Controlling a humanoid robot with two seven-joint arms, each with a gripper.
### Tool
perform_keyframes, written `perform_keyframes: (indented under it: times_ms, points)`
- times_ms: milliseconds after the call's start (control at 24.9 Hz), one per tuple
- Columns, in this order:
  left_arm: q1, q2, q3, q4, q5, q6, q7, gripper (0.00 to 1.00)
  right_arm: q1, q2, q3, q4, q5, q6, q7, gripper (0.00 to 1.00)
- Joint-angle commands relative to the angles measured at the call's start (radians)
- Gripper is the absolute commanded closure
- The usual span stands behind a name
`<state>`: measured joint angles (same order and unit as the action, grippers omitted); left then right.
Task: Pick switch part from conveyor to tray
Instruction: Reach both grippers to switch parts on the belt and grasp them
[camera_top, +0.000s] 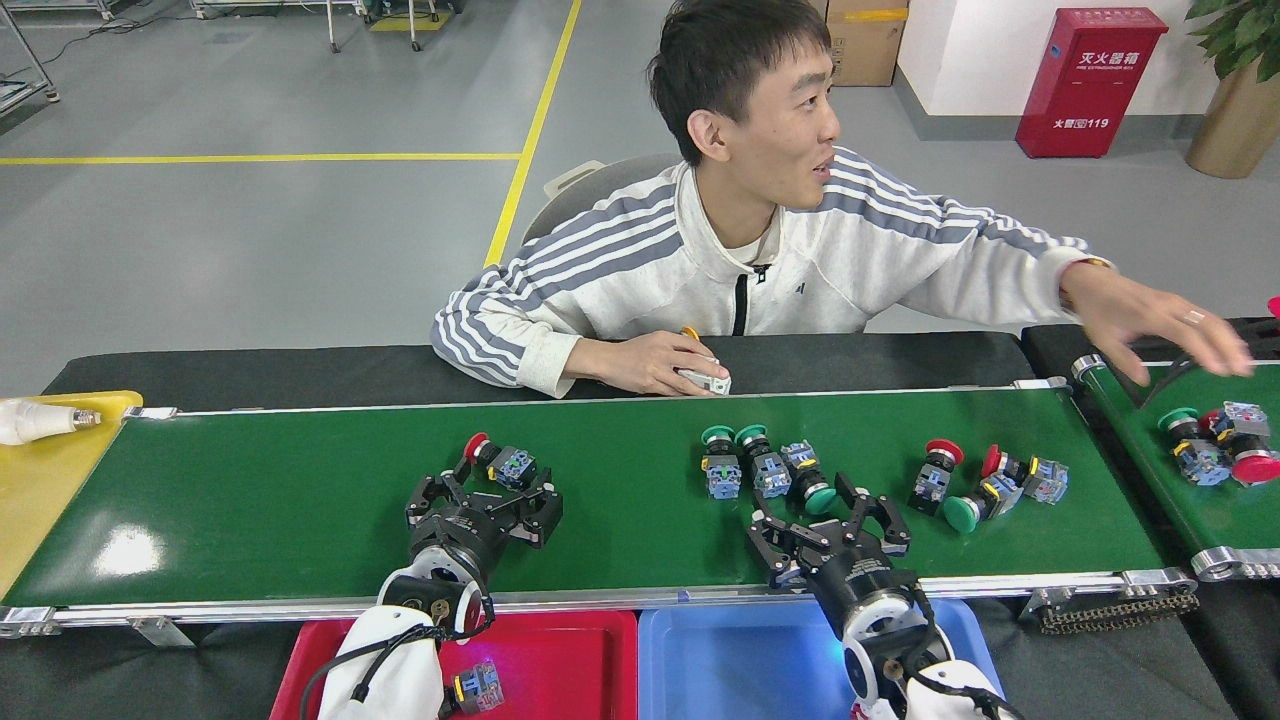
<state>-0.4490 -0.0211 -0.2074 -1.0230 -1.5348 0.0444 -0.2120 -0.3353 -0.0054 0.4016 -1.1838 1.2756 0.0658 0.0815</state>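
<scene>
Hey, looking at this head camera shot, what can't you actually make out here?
- Red tray: cut off by the bottom edge, and the left arm covers part of it.
- Blue tray: its right part sits behind the right arm.
- White item under the person's hand: mostly covered by the fingers.
- Switch parts on the short belt: too small for detail.

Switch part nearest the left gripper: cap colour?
Red cap on the switch part, seen in the head view, just beyond the left gripper.
</scene>
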Motion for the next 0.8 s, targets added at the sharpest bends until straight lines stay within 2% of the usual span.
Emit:
perform_keyframes:
  times_ms: [0,160,241,321,441,481,562,642,722,762]
  points:
    - [-0.028,0.0,0.005,-0.002,-0.002,0.02,0.011,0.1,-0.036,0.025,0.003,0.029,0.005,0.003,0.003,0.02]
    - [-0.03,-0.002,0.006,0.011,0.001,0.022,0.013,0.38,-0.093,0.082,0.003,0.125,0.034,0.0,0.003,0.02]
    - [-0.03,-0.002,0.006,0.017,0.007,0.02,0.013,0.62,-0.12,0.108,0.005,0.173,0.05,0.0,0.001,0.02]
    - [-0.031,-0.002,0.005,0.026,0.009,0.017,0.014,0.75,-0.149,0.131,0.005,0.226,0.053,-0.001,0.001,0.02]
    - [-0.033,-0.003,0.005,0.031,0.01,0.012,0.04,0.83,-0.177,0.145,0.003,0.276,0.053,0.002,0.001,0.07]
    - [-0.031,-0.003,0.003,0.029,0.01,0.008,0.059,0.86,-0.177,0.145,0.003,0.279,0.053,0.002,0.001,0.15]
    - [-0.028,-0.002,-0.003,0.021,0.009,-0.012,0.079,0.88,-0.177,0.14,0.005,0.279,0.054,-0.001,0.001,0.42]
    - [-0.003,-0.002,-0.004,-0.026,0.004,-0.1,0.079,0.89,-0.176,0.13,0.006,0.277,0.054,-0.003,0.0,0.7]
    - [0.069,0.007,-0.007,-0.164,-0.004,-0.234,0.077,0.89,-0.174,0.117,0.005,0.276,0.053,-0.003,-0.005,0.86]
    - [0.102,0.015,-0.006,-0.218,-0.004,-0.291,0.074,0.89,-0.172,0.113,0.005,0.271,0.053,-0.004,-0.006,0.89]
